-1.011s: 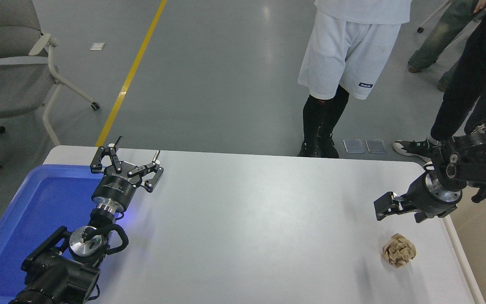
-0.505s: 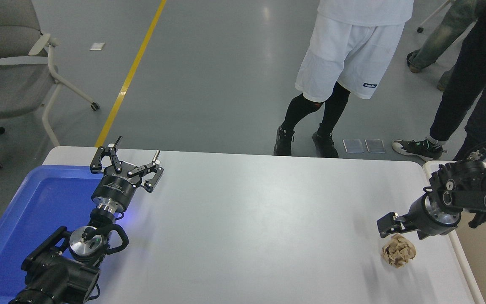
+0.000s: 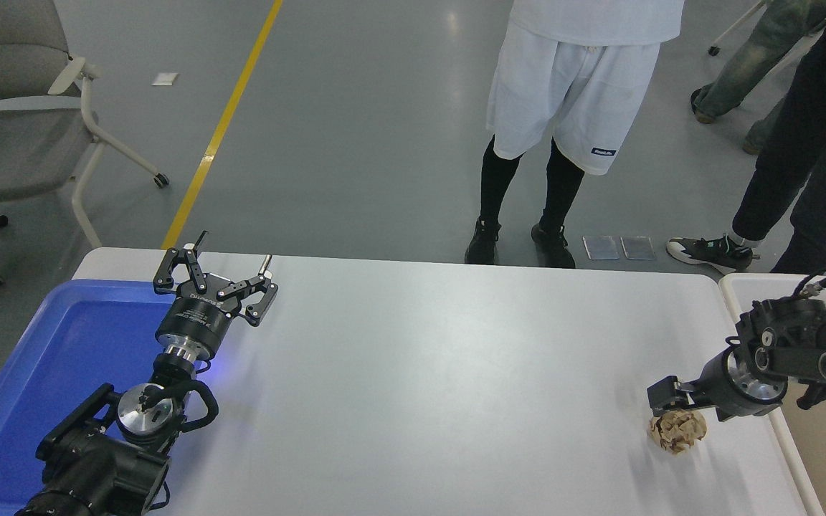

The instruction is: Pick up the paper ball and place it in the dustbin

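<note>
nothing binned: right gripper point(image 3: 665, 401), jaw state unclear, over paper ball point(image 3: 678, 433); dustbin point(image 3: 789, 444) at 3 o'clock.

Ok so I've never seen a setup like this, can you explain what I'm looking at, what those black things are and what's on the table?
This is one view from a camera high on a robot, looking down over its white table. The two black things are its arms. The left gripper is parked at the lower left, over a blue tray, with its jaws spread open and holding nothing. The right gripper reaches in from the right edge and sits just above a crumpled brown paper ball lying on the table; whether its jaws are open is unclear. The cream dustbin stands past the table's right edge. People stand on the far side.
</note>
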You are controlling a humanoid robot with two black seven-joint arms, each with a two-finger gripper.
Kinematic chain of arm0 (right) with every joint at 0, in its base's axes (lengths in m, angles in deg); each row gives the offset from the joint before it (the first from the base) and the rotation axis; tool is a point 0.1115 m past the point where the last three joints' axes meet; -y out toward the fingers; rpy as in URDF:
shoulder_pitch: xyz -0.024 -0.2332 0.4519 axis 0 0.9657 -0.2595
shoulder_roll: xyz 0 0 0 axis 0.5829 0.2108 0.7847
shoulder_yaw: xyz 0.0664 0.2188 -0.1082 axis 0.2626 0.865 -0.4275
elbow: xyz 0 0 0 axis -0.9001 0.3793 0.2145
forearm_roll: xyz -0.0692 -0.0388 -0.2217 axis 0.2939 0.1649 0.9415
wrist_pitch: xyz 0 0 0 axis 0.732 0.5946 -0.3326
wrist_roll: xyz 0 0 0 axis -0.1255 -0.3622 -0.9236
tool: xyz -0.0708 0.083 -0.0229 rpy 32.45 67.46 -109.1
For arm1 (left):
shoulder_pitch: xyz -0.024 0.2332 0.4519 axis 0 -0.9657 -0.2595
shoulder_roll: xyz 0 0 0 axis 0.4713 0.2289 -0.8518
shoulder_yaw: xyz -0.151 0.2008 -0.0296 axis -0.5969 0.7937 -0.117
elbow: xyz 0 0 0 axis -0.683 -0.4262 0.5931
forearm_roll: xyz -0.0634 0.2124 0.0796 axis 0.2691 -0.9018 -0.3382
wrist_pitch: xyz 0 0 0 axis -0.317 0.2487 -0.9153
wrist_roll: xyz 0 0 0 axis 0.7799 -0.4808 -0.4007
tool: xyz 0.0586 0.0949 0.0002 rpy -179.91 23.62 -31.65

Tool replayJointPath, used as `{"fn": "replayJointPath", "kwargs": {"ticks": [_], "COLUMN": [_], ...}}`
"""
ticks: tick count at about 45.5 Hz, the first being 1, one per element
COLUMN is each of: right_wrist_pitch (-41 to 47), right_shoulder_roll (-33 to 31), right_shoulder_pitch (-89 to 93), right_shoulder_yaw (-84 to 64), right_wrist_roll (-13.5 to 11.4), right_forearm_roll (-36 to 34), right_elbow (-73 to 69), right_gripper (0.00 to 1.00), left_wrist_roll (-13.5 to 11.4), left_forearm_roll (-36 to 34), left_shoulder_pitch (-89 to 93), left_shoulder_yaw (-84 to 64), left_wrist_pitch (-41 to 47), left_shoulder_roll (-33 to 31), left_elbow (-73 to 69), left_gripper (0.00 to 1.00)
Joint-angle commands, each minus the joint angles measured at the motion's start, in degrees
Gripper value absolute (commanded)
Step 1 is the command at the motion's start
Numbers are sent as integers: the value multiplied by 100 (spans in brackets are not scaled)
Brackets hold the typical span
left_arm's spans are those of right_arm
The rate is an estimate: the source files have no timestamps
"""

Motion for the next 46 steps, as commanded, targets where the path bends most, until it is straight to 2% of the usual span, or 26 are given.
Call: {"fn": "replayJointPath", "kwargs": {"ticks": [1, 9, 14, 19, 24, 29, 35, 39, 42, 46], "right_wrist_pitch": [-103, -209, -393, -674, -833, -859, -877, -885, -886, -886], "right_shoulder_roll": [152, 179, 187, 196, 275, 363, 363, 363, 354, 311], "right_shoulder_pitch": [277, 304, 321, 444, 550, 585, 585, 541, 497, 418], "right_shoulder_yaw": [131, 263, 236, 201, 166, 140, 140, 148, 140, 131], "right_wrist_roll": [0, 9, 18, 106, 106, 106, 141, 167, 167, 176], "right_forearm_roll": [-1, 8, 43, 227, 280, 298, 517, 526, 535, 535], "right_elbow": [167, 264, 264, 264, 334, 352, 343, 343, 325, 290], "right_gripper": [100, 97, 88, 85, 71, 49, 19, 11, 1, 0], "left_wrist_roll": [0, 0, 0, 0, 0, 0, 0, 0, 0, 0], "left_forearm_roll": [0, 0, 0, 0, 0, 0, 0, 0, 0, 0], "left_shoulder_pitch": [0, 0, 0, 0, 0, 0, 0, 0, 0, 0], "left_shoulder_yaw": [-4, 5, -4, 5, 5, 5, 5, -4, -4, 5], "left_wrist_pitch": [0, 0, 0, 0, 0, 0, 0, 0, 0, 0], "left_shoulder_roll": [0, 0, 0, 0, 0, 0, 0, 0, 0, 0], "left_elbow": [0, 0, 0, 0, 0, 0, 0, 0, 0, 0], "left_gripper": [99, 99, 99, 99, 99, 99, 99, 99, 99, 99]}}
